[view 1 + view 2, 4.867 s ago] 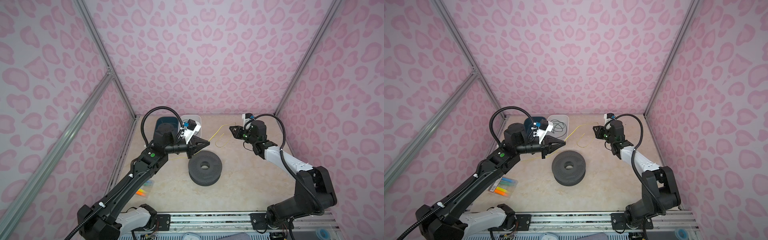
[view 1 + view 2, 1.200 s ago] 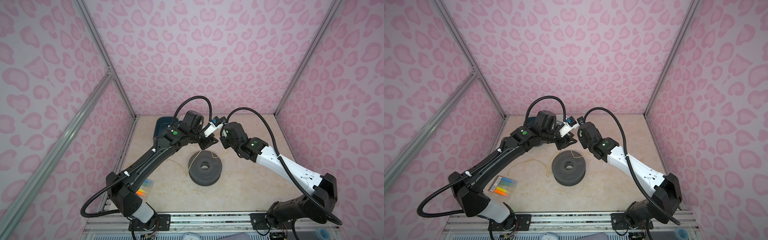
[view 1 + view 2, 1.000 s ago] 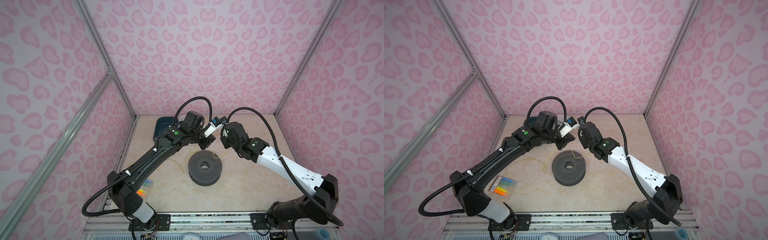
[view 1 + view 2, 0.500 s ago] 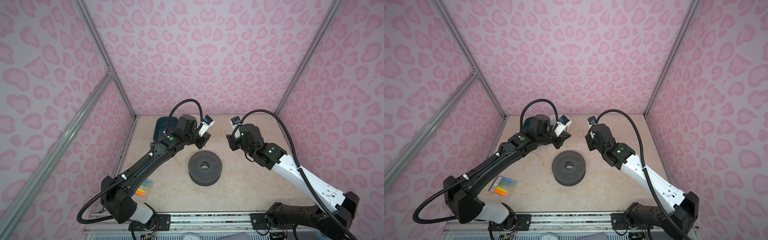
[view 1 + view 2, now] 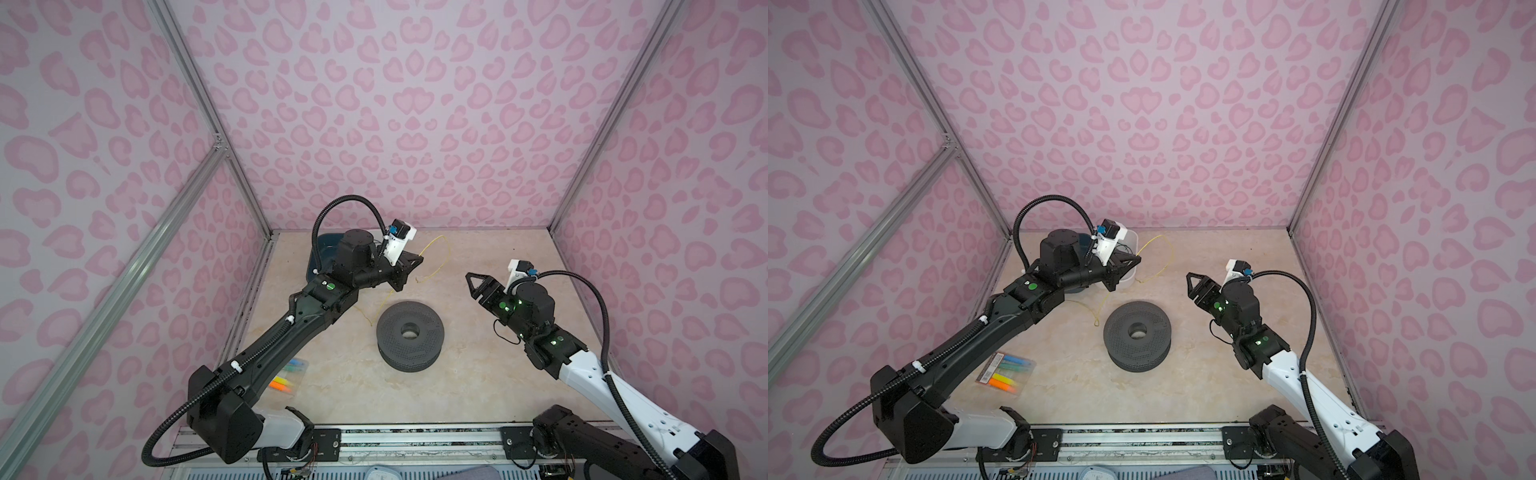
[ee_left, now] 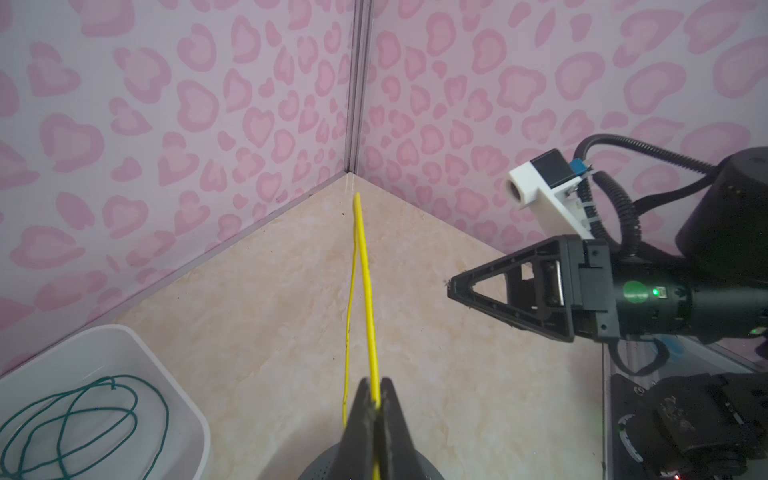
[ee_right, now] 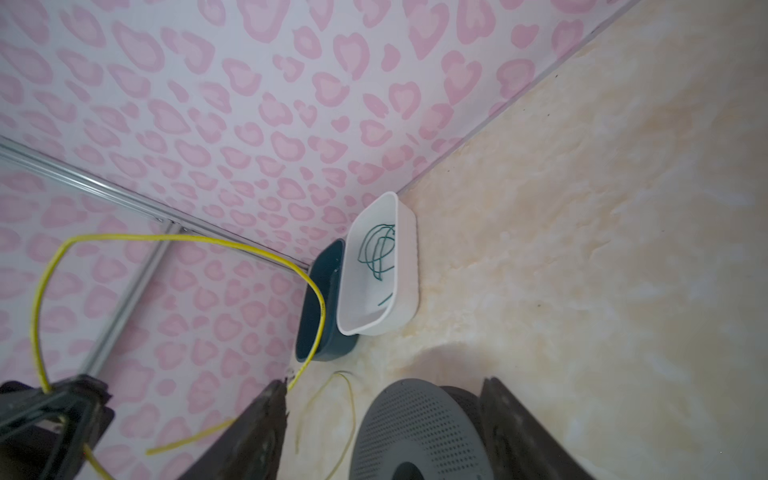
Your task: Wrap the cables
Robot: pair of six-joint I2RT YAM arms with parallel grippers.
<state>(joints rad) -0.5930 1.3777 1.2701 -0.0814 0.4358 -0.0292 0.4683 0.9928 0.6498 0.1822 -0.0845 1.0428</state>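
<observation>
Nearest the robot's base, behind the left fingers and under that arm, a flat clear pack of coloured marker pens [image 5: 1007,374] lies on the beige marbled tabletop [image 5: 478,374]. A white barcode label sits at one end of the pack, its print too small to read.

Further in, a dark grey perforated spool [image 5: 410,332] lies flat on the tabletop, below and between the two sets of fingers. The right fingers [image 7: 259,432] stand wide apart with nothing between them, and the right wrist view shows the spool below the gap. They point toward the left fingers [image 6: 368,419], well apart from them.

The left fingers are pressed together on the pale yellow cable [image 6: 365,270]. This thin wire rises past their tips in a narrow loop, and its free end hangs between the two arms. Another stretch of it trails down to the tabletop just beside the spool.

Beyond the left fingers, by the far wall, a white plastic bin [image 7: 405,257] holds the dark green cable [image 6: 112,380] in loose loops. A dark teal bin [image 7: 332,351] stands just beside it, on the side away from the right fingers.
</observation>
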